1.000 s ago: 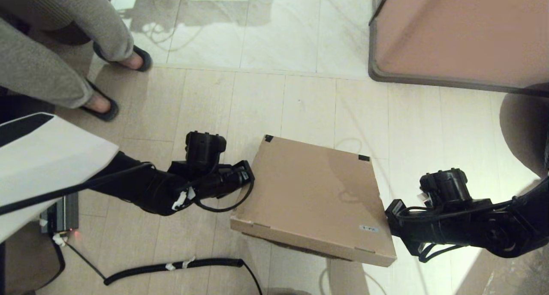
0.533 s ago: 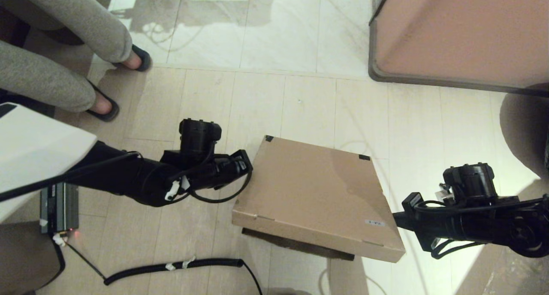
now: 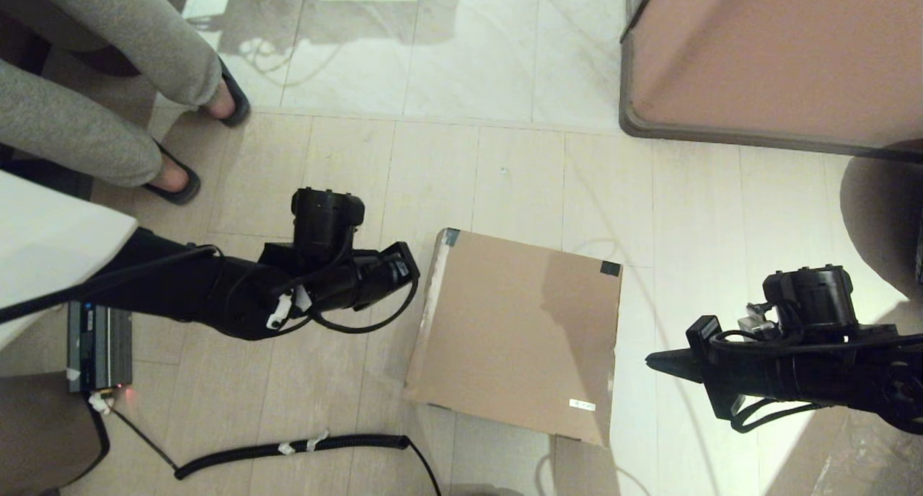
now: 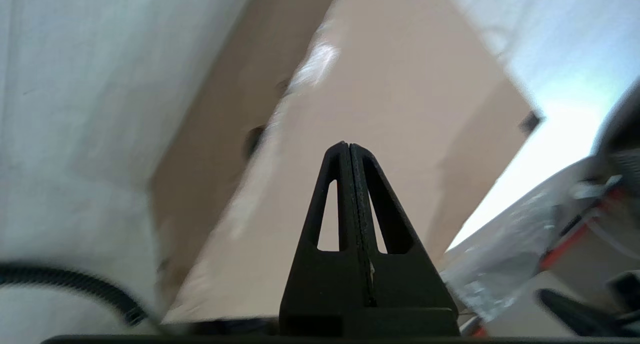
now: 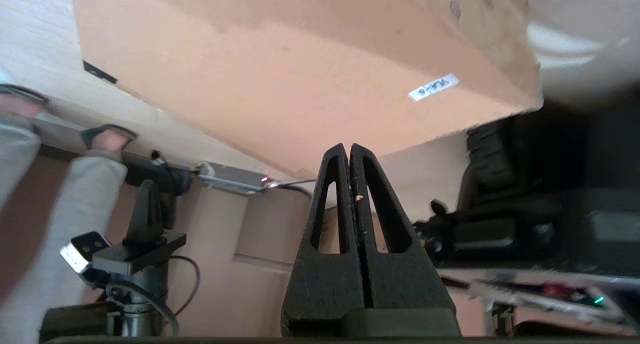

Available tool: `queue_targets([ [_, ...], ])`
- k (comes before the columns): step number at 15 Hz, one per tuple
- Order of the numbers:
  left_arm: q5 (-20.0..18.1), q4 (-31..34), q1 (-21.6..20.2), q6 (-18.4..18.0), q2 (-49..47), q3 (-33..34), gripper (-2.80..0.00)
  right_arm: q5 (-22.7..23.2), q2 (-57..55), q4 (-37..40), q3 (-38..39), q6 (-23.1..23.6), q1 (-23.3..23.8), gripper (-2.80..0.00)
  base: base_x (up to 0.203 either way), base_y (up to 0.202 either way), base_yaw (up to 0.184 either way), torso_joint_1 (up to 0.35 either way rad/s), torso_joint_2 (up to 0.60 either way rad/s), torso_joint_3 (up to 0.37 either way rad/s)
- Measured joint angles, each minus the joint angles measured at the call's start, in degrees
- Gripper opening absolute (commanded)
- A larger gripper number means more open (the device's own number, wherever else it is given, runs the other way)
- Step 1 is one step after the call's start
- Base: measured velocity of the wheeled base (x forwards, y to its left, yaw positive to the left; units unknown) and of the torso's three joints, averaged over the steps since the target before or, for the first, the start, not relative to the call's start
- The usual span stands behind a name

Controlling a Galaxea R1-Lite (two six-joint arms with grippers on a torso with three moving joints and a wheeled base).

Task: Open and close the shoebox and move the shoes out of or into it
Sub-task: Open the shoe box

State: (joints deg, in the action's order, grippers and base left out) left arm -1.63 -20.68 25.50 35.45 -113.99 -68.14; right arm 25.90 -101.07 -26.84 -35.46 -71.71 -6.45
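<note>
The shoebox (image 3: 513, 335) lies at lower centre of the floor (image 3: 505, 171), its lid now dropped flat where it stood raised a moment ago; closing looks done. My left fingers (image 4: 348, 154) and right fingers (image 5: 348, 156), pressed together and empty, have drawn back either side.

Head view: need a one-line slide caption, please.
Closed plain brown cardboard shoebox on the tiled floor, flanked by the shut left gripper and shut right gripper, neither touching it.
</note>
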Motion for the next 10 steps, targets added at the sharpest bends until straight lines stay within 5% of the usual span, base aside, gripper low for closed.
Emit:
queue_targets([
  [6, 4.42, -1.2, -1.34, -12.02, -8.02, 0.29, -2.8, -15.97, -7.16, -1.43, 0.77, 18.45, -1.04, -2.8, 0.0, 0.0, 0.0, 0.0, 0.0, 0.0],
  [10, 11.95, -2.25, -0.26, -14.83, -14.94, -1.67, -2.8, -20.55, -14.72, -9.05, 1.06, 19.6, -3.75, -2.8, 0.0, 0.0, 0.0, 0.0, 0.0, 0.0],
])
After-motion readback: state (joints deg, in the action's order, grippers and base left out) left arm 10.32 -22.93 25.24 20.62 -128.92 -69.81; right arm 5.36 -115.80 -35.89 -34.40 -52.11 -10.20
